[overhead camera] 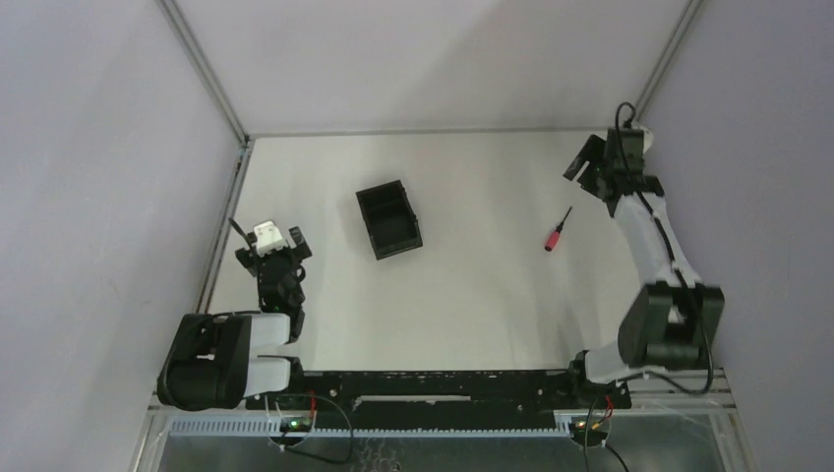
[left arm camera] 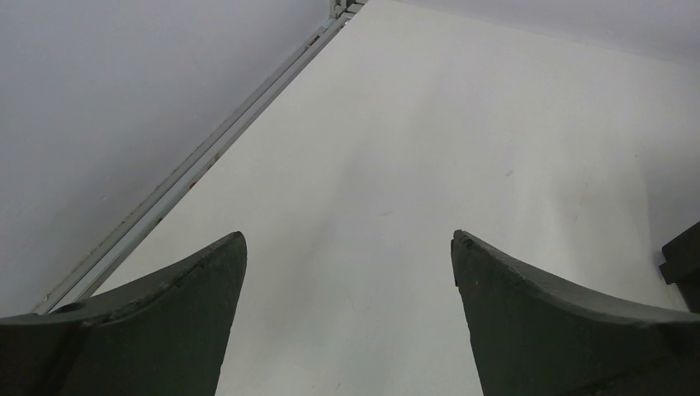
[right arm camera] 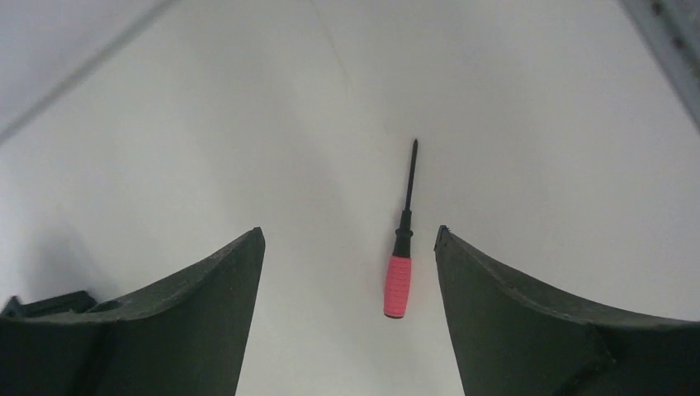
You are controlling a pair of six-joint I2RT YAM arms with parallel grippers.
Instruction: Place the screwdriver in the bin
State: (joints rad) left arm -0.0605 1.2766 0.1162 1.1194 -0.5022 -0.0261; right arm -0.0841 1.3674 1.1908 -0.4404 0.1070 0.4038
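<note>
The screwdriver, with a red handle and a thin dark shaft, lies on the white table right of centre. In the right wrist view the screwdriver lies between my open fingers, nearer the right one, on the table below them. My right gripper is open and empty, raised above and just behind the screwdriver. The black bin with an inner divider stands at mid-table, left of the screwdriver. My left gripper is open and empty over bare table at the left, apart from the bin.
Metal frame rails and grey walls bound the table on the left, back and right. A black corner shows at the right border of the left wrist view. A dark edge shows behind the left finger in the right wrist view.
</note>
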